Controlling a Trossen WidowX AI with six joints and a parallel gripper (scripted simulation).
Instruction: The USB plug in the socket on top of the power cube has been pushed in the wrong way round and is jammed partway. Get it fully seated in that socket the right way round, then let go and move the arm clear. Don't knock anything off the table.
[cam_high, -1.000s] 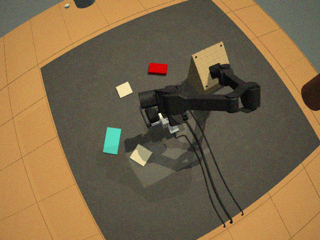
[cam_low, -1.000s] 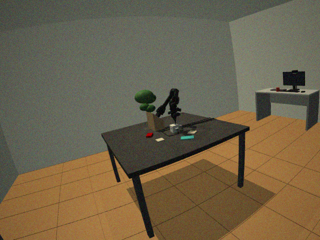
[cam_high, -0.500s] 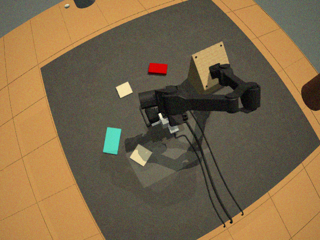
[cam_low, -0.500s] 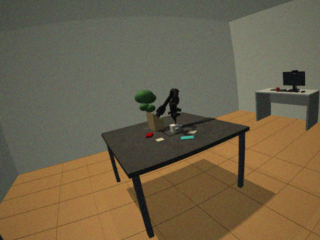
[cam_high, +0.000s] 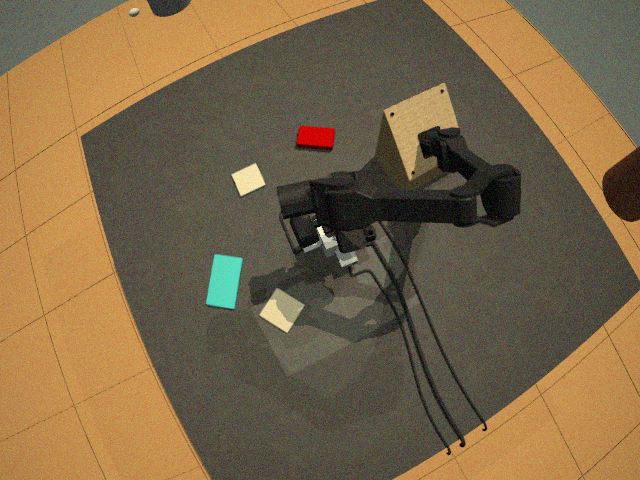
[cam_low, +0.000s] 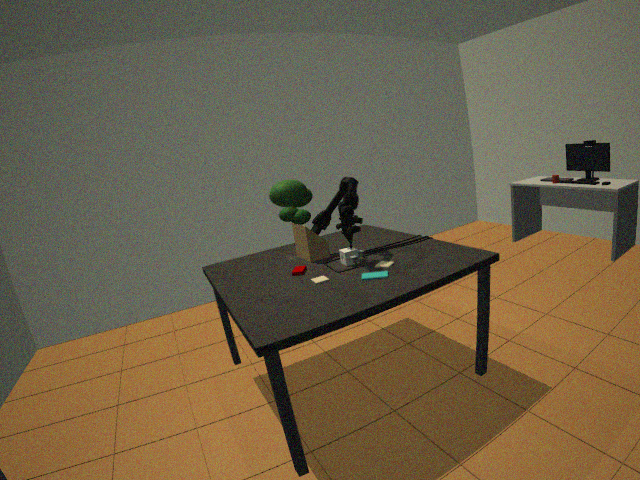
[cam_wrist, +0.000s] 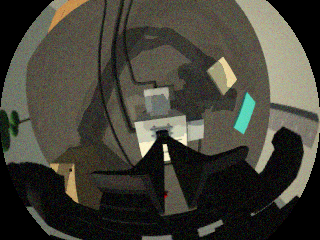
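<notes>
The white power cube (cam_high: 326, 239) (cam_low: 346, 257) (cam_wrist: 146, 129) stands on the table. A pale block (cam_wrist: 157, 101) is at its far side and another pale block (cam_wrist: 195, 130) at its right side in the wrist view. My gripper (cam_low: 351, 246) (cam_wrist: 163, 139) points down at the top of the cube and is shut on the USB plug. The plug is mostly hidden by the black fingertips, with only small grey shapes showing around them. How deep it sits in the socket and which way round it is cannot be told. In the top view the arm hides the fingertips.
A wooden wedge block (cam_high: 421, 121) (cam_low: 308, 245) stands near the arm, with a green tree behind it, off the table. A red box (cam_high: 315, 137) (cam_low: 298, 270), a turquoise box (cam_high: 224, 281) (cam_low: 374, 274) (cam_wrist: 245, 114) and two cream notes (cam_high: 248, 179) (cam_high: 289, 305) lie around the cube. Black cables (cam_high: 419, 356) run from the cube area to the table edge.
</notes>
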